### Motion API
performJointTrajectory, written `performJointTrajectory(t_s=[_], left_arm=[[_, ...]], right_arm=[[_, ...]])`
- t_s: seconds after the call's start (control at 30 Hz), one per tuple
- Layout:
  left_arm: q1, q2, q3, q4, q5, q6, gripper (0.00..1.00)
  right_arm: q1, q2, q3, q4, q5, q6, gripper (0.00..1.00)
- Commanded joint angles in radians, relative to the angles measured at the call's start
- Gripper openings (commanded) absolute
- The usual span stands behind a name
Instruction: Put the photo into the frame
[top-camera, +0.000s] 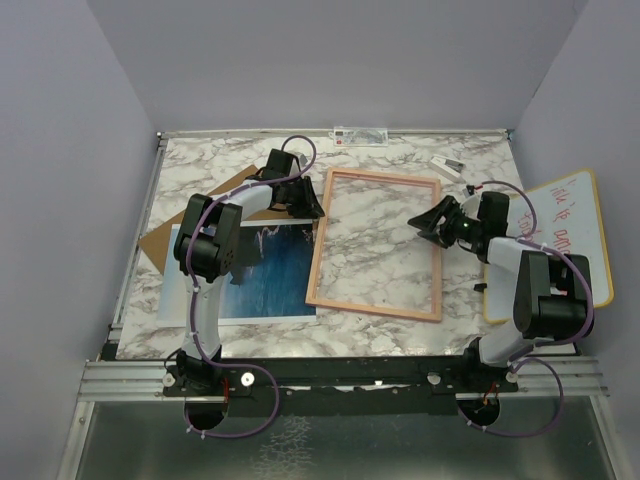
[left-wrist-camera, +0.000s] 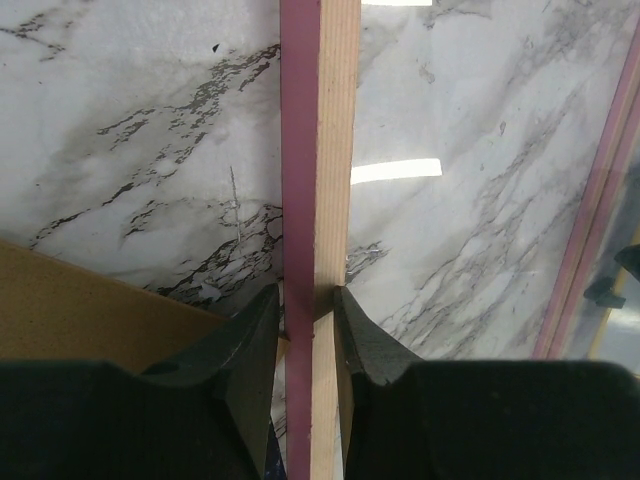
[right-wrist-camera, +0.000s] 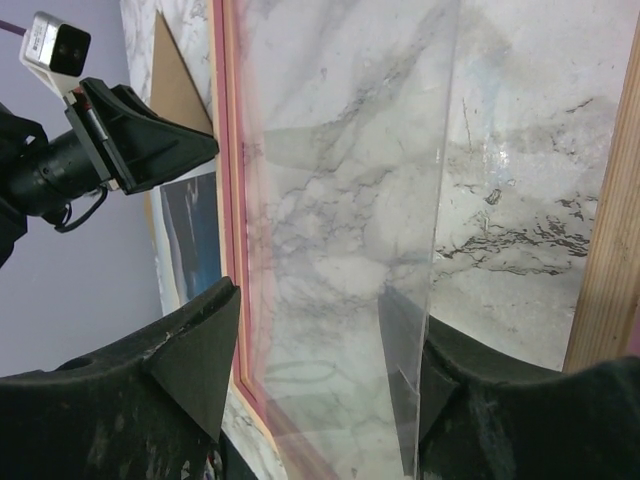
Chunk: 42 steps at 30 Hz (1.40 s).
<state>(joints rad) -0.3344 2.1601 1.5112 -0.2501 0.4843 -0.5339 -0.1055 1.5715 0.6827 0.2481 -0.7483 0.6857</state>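
Note:
The frame (top-camera: 375, 243) lies in the middle of the marble table, pink and light wood round a clear pane (right-wrist-camera: 340, 200). My left gripper (top-camera: 312, 207) is part open around its left rim; in the left wrist view the rim (left-wrist-camera: 320, 150) runs straight between the black fingers (left-wrist-camera: 250, 340). My right gripper (top-camera: 425, 222) stands open at the frame's right side. Its fingers (right-wrist-camera: 200, 350) are wide apart, and the tilted pane's near edge stands between them. The photo (top-camera: 275, 275), blue sea with a white border, lies flat left of the frame, partly under my left arm.
A plain brown backing board (top-camera: 190, 215) lies under the photo's far left corner. A wood-edged whiteboard (top-camera: 565, 235) with red writing sits at the right edge, beside my right arm. A label strip (top-camera: 360, 133) and a small object (top-camera: 447, 165) lie near the back wall.

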Motion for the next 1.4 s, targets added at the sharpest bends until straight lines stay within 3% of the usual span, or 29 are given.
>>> performJointTrajectory(t_s=[0.0, 0.27, 0.47, 0.7, 0.8, 1.37], left_arm=[[-0.011, 0.047, 0.003, -0.053, -0.064, 0.032, 0.29], [-0.011, 0.05, 0.001, -0.054, -0.067, 0.032, 0.28], [-0.011, 0.05, -0.002, -0.054, -0.067, 0.032, 0.26], [-0.011, 0.05, 0.0, -0.054, -0.077, 0.034, 0.25], [-0.011, 0.05, 0.0, -0.053, -0.085, 0.034, 0.25], [-0.011, 0.05, -0.006, -0.058, -0.111, 0.058, 0.21]], right_arm=[[0.006, -0.001, 0.022, -0.067, 0.016, -0.028, 0.63], [0.022, -0.001, -0.006, -0.057, -0.005, 0.039, 0.64], [0.025, 0.014, -0.008, -0.016, -0.052, 0.103, 0.57], [0.025, 0.014, -0.018, 0.053, -0.13, 0.137, 0.24], [0.024, 0.004, -0.032, 0.112, -0.164, 0.173, 0.16], [0.025, -0.048, -0.033, 0.281, -0.273, 0.4, 0.13]])
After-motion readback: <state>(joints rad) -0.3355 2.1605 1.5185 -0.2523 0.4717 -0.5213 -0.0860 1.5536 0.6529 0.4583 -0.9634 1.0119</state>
